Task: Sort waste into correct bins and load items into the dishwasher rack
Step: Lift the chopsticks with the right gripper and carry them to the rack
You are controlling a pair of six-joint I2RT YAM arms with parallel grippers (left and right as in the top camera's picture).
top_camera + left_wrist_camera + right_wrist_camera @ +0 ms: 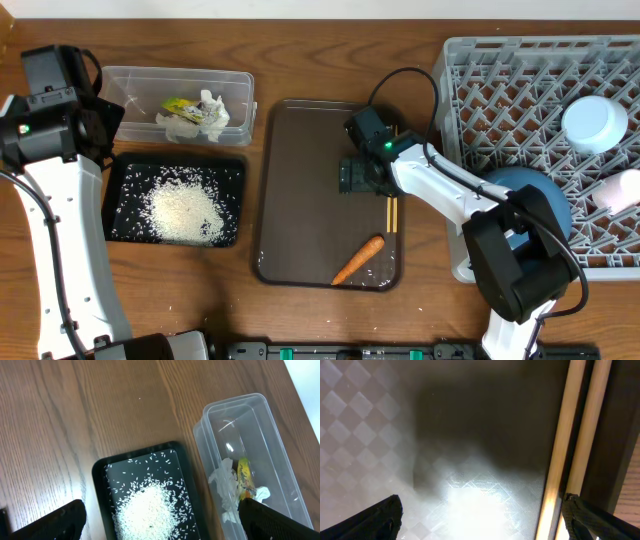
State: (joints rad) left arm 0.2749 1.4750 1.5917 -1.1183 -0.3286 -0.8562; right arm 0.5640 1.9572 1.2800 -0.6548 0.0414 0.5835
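My right gripper point(362, 178) point(482, 515) hangs open low over the dark brown serving tray point(300, 200), holding nothing. The two wooden chopsticks point(392, 212) point(565, 435) lie along the tray's right side, just at its right finger point(600, 520). An orange carrot point(358, 260) rests at the tray's front. My left gripper point(160, 520) is open and empty above the black tray point(115, 200) point(100, 490), which holds the rice point(185, 210) point(150, 510). The clear tub point(235, 85) point(260, 425) contains crumpled paper point(205, 115) point(225, 485) and the yellow-green wrapper point(182, 106) point(244, 477).
The grey dishwasher rack point(500, 90) fills the right side and holds a blue dish point(535, 195), a pale upturned bowl point(594, 124) and a white cup point(622, 190). No stray rice grains point(170, 312) lie on the wood in front of the black tray.
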